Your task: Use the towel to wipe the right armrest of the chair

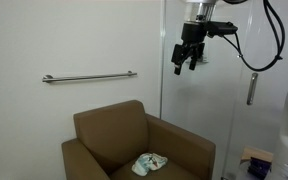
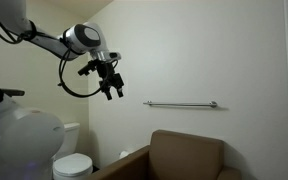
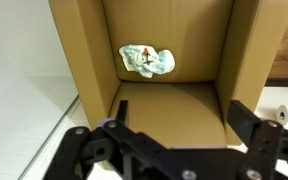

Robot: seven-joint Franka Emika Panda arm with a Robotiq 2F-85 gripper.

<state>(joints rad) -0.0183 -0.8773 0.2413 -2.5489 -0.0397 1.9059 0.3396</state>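
Observation:
The towel (image 1: pixel 150 162), a small white cloth with pale green patches, lies crumpled at the back of the seat of the brown chair (image 1: pixel 109 130). In the wrist view the towel (image 3: pixel 146 61) shows from above, nearer the wide flat armrest (image 3: pixel 79 50) on the left of that view. That same armrest (image 1: pixel 189 146) is the larger-looking one in an exterior view. My gripper (image 1: pixel 191 62) hangs high above the chair, well clear of it, open and empty. It also shows in mid-air (image 2: pixel 112 88), and its two black fingers frame the chair back (image 3: pixel 183 118).
A metal grab bar (image 1: pixel 89 77) is fixed to the wall behind the chair. A white toilet (image 2: pixel 72 165) stands beside the chair, under the arm. A glass partition edge (image 1: pixel 162 60) rises behind the chair's larger armrest.

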